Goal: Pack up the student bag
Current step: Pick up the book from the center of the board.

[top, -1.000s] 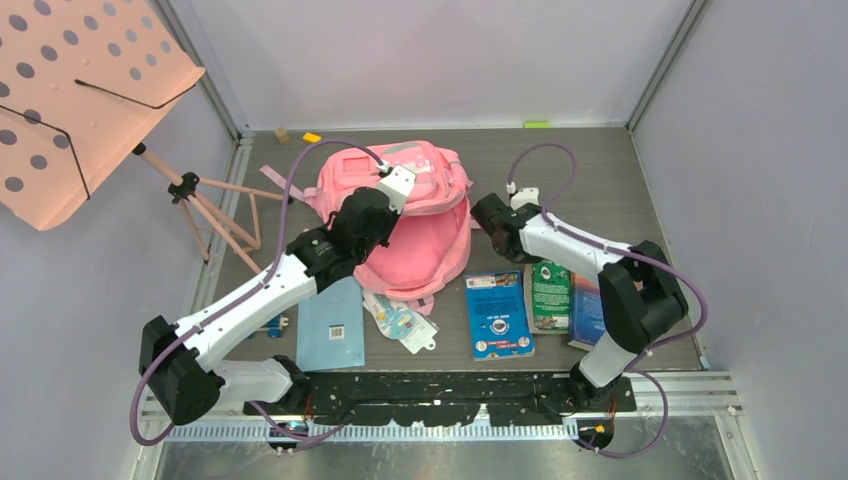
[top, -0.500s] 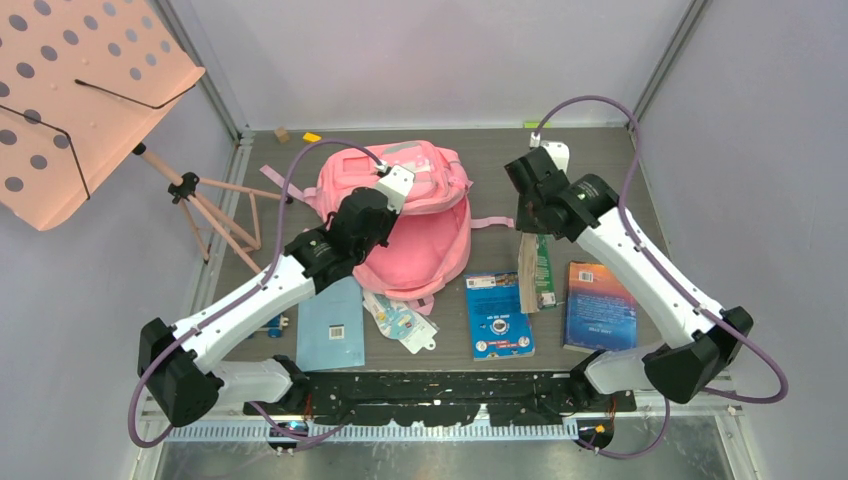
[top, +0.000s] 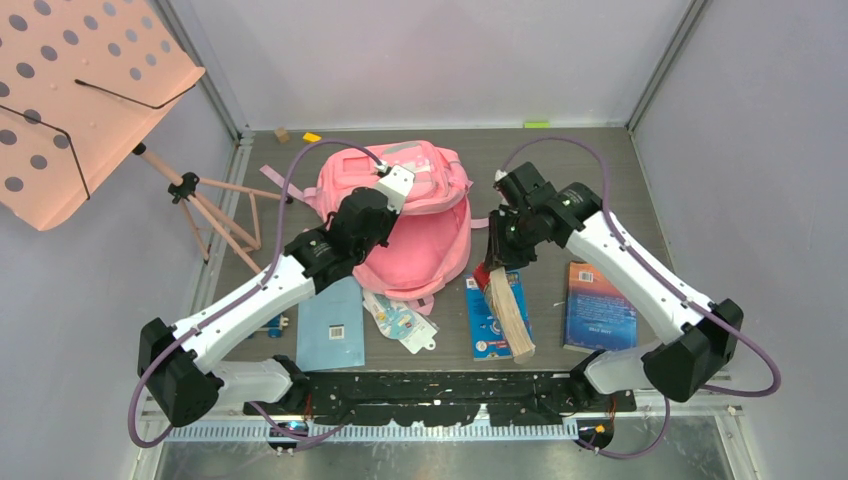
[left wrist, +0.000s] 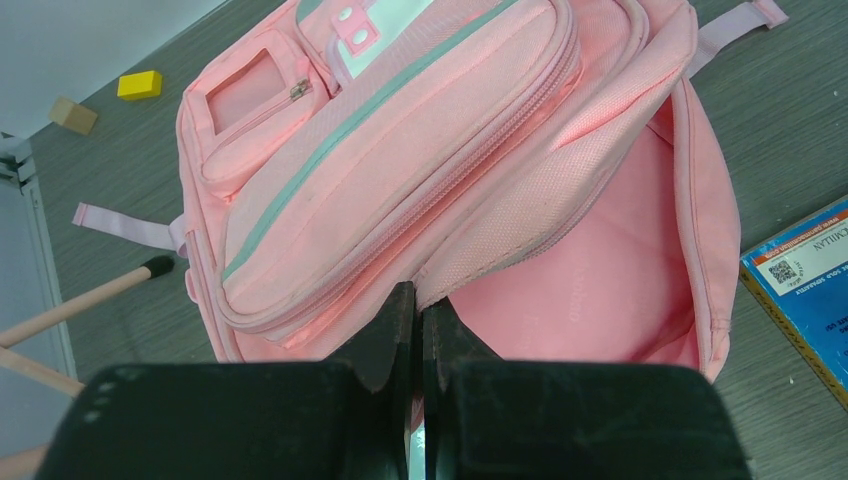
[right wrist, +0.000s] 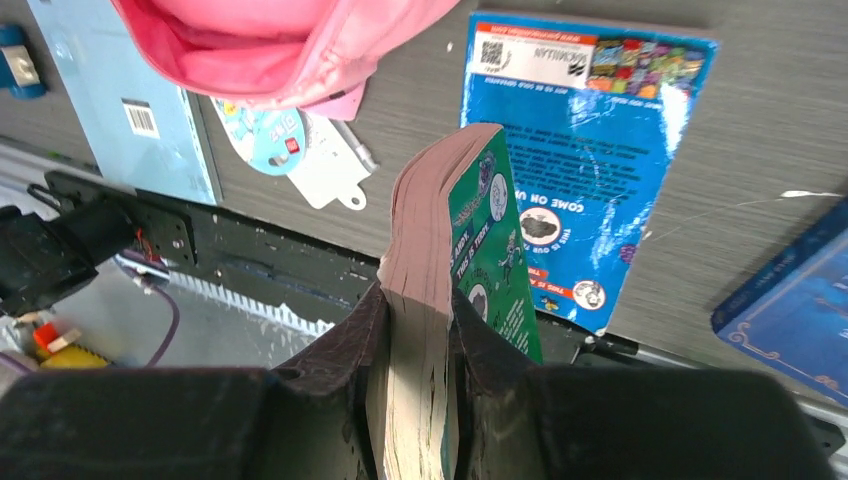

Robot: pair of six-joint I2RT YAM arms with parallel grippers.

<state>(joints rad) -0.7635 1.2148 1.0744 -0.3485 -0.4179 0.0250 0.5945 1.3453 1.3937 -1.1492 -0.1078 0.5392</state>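
The pink student bag [top: 425, 225] lies mid-table with its main compartment gaping toward the arms, the pink lining [left wrist: 600, 270] showing. My left gripper [left wrist: 417, 305] is shut on the edge of the bag's opening flap and holds it up. My right gripper [right wrist: 415, 330] is shut on a thick green paperback [right wrist: 478, 235]. The paperback [top: 508, 315] hangs tilted in the air, page edges showing, just right of the bag and above a blue book [top: 487, 325].
The blue book [right wrist: 590, 150] and a dark blue book [top: 598, 305] lie flat on the right. A light blue notebook [top: 332, 325] and a white sticker pack [top: 400, 320] lie by the bag's near edge. A salmon music stand [top: 80, 90] stands at the far left, and small blocks [top: 312, 137] lie at the back.
The right arm lifted the green paperback off the table, then swung it left and tilted it over the blue book. The left arm and the bag stayed put.
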